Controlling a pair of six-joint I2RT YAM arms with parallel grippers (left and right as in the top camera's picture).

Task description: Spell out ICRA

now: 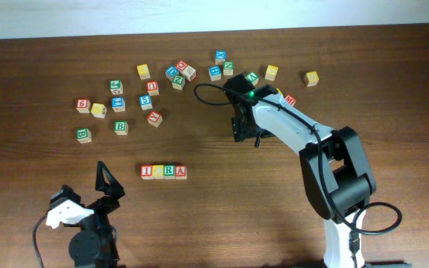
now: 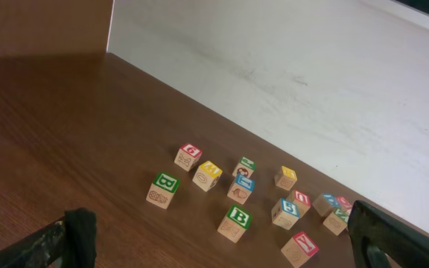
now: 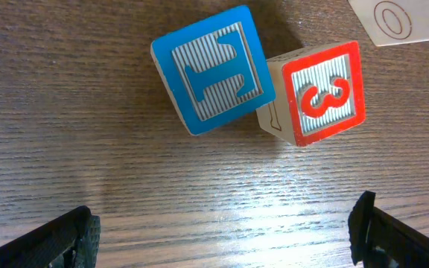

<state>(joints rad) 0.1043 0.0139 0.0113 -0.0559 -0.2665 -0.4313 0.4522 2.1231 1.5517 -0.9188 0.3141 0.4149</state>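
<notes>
Four letter blocks stand in a row reading I, C, R, A (image 1: 163, 172) at the table's front middle. My right gripper (image 1: 246, 134) is open and empty, up and to the right of the row. In the right wrist view its fingers (image 3: 226, 231) are spread over bare wood, just short of a blue letter block (image 3: 213, 69) that touches a red "3" block (image 3: 323, 91). My left gripper (image 1: 109, 186) is open and empty at the front left, left of the row. Its fingers (image 2: 222, 257) frame the left cluster in the left wrist view.
Loose blocks lie scattered at the back left (image 1: 118, 104) and back middle (image 1: 181, 73), with more at the back right (image 1: 311, 78). The left wrist view shows two green B blocks (image 2: 235, 223) (image 2: 164, 190), a red N block (image 2: 301, 248) and the white wall (image 2: 289, 67).
</notes>
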